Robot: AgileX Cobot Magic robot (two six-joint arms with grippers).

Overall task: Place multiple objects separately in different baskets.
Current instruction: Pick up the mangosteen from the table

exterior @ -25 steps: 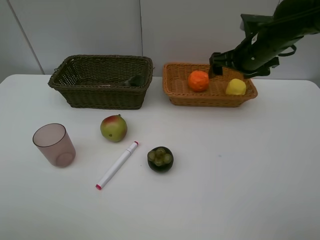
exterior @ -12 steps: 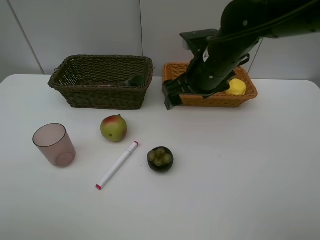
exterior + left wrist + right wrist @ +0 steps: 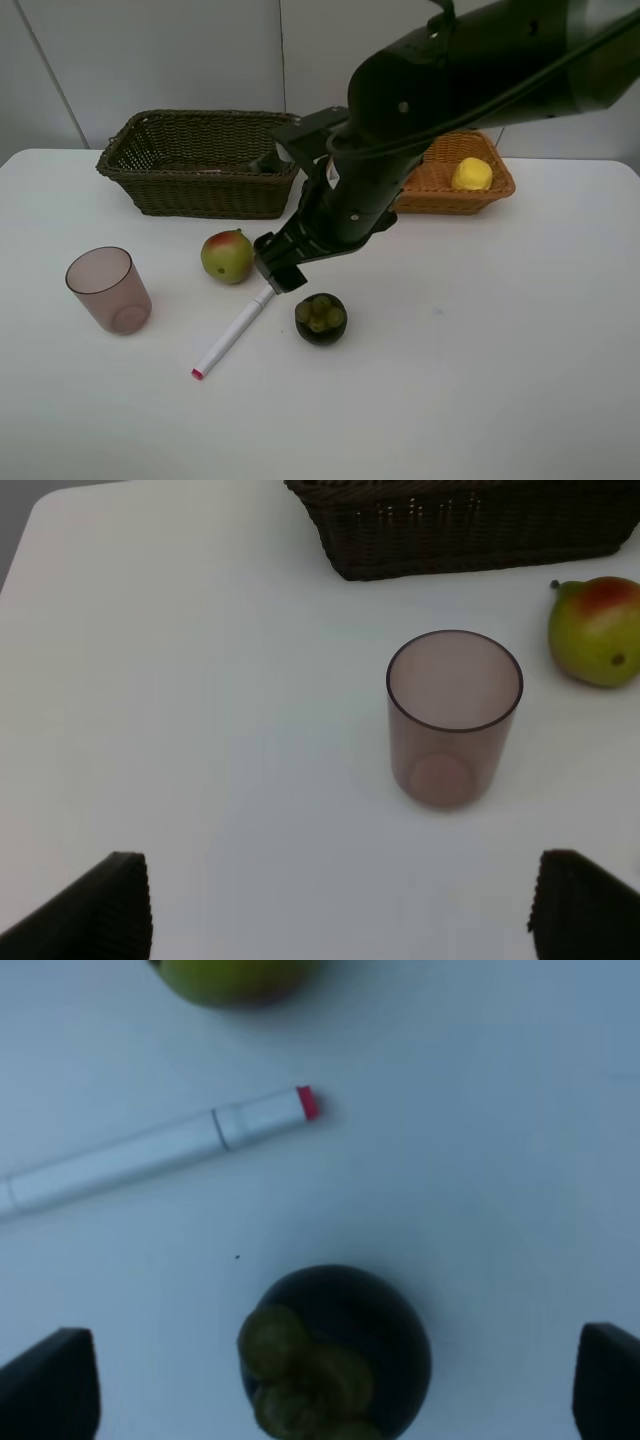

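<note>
Right hand (image 3: 277, 272) swung from orange-tan basket (image 3: 452, 198), fingers (image 3: 45, 1385) spread, dark round fruit (image 3: 320, 318) beneath

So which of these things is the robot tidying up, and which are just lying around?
For the job: mango, lemon, dark round fruit, mauve cup, white marker, dark basket, orange basket.
Just lying about: nothing I can see, only the white table they sit on.

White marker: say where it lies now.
In the exterior high view the white marker lies left of centre, between the mauve cup and the dark round fruit, below the mango.
</note>
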